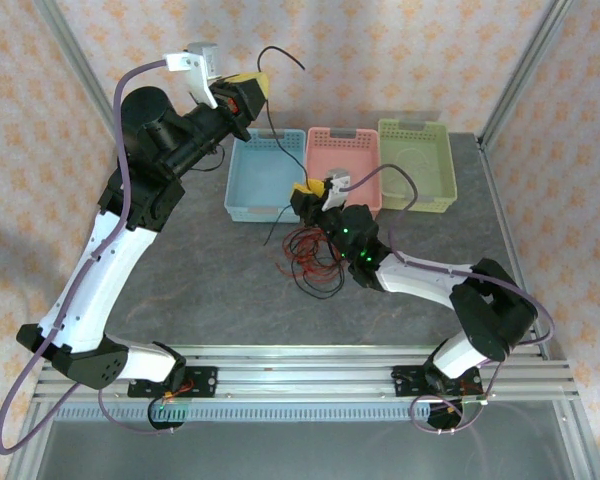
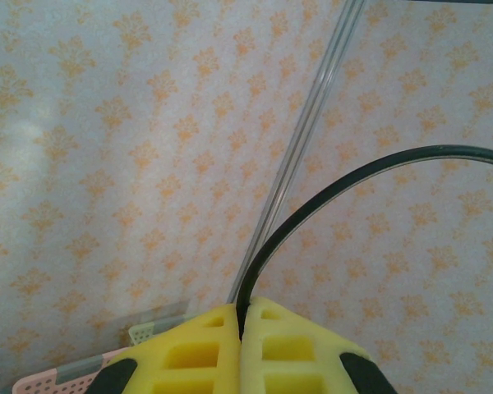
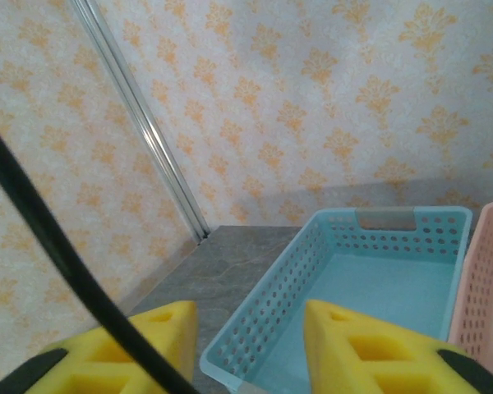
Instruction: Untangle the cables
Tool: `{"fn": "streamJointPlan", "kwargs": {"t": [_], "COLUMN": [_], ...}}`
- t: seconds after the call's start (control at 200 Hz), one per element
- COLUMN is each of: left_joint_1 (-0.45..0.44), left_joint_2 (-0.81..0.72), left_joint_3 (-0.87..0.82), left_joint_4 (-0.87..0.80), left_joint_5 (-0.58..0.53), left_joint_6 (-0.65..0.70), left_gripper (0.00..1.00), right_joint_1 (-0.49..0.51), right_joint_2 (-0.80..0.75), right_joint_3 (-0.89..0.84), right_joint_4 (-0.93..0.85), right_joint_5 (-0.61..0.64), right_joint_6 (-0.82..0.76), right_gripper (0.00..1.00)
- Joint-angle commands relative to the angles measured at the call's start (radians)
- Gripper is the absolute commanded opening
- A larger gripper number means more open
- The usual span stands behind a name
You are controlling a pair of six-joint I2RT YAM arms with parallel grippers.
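Because the cables [image 1: 310, 255] are hair-thin, limp and nearly weightless, they will likely drag one another along rather than slide free, so any pull should be slow. On the grey table [image 1: 180, 290] the red and dark strands lie in a loose heap with no single axis, just in front of the pink basket [image 1: 255, 180]. One black cable [image 3: 62, 249] leaves the heap. Its long axis runs steeply up to the left gripper [image 2: 241, 316], and its free end curls off to the right beyond. That claw is pinched tight on it near the end, which looks a sound hold. The right gripper [image 3: 248, 312] has its fingers [image 3: 353, 345] apart, with the black strand crossing in front of one. A second hold lower down, close to the knot, looks wise.
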Motion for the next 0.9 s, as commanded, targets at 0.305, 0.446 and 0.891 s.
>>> {"fn": "streamJointPlan", "kwargs": {"t": [0.305, 0.446, 0.891], "left_joint_1": [0.007, 0.007, 0.002], "left_joint_2": [-0.044, -0.007, 0.350], "left_joint_3": [-0.099, -0.181, -0.143], "left_joint_4": [0.038, 0.067, 0.104], "left_joint_5": [-0.189, -0.157, 0.015], "left_joint_6": [-0.012, -0.041, -0.045], "left_gripper": [0.00, 0.00, 0.00], "right_joint_1": [-0.004, -0.046, -0.305], "right_joint_2": [-0.181, -0.198, 0.009], "right_joint_3": [-0.053, 0.024, 0.363], "right_joint_4": [-0.127, -0.273, -0.566], "right_joint_5": [0.131, 0.157, -0.063], "right_joint_6": [0.042, 0.116, 0.179], "right_gripper": [0.04, 0.00, 0.00]}}
